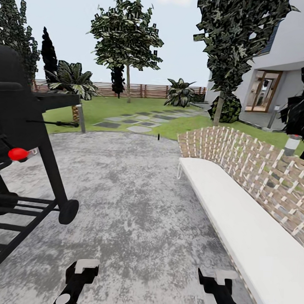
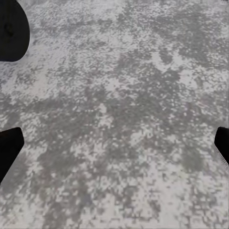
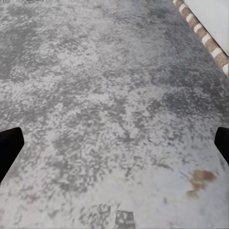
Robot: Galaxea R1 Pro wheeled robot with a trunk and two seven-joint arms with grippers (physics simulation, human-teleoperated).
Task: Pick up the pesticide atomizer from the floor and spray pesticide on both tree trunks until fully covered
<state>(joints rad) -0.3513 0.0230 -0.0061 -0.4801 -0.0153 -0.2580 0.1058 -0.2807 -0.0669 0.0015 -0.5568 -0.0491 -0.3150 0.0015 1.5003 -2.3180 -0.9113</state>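
Observation:
Two trees with bare trunks and blocky dark leaves stand ahead on the lawn. One trunk (image 1: pixel 128 87) rises near the fence, the other trunk (image 1: pixel 219 108) by the house at right. A tiny dark upright object (image 1: pixel 158 137) stands at the patio's far edge, too small to tell whether it is the atomizer. My left gripper (image 1: pixel 80 275) and right gripper (image 1: pixel 217 281) hang low over the grey paving. Both are open and hold nothing. Their fingertips (image 2: pixel 9 148) (image 3: pixel 9 145) sit at the wrist views' edges, with bare paving between them.
A black wheeled grill (image 1: pixel 24 133) with a red knob stands close at left, and its wheel (image 2: pixel 12 28) is near my left gripper. A long white bench (image 1: pixel 237 217) with a woven back runs along the right. Stepping stones (image 1: pixel 131 122) cross the lawn toward a brown fence (image 1: pixel 146 90).

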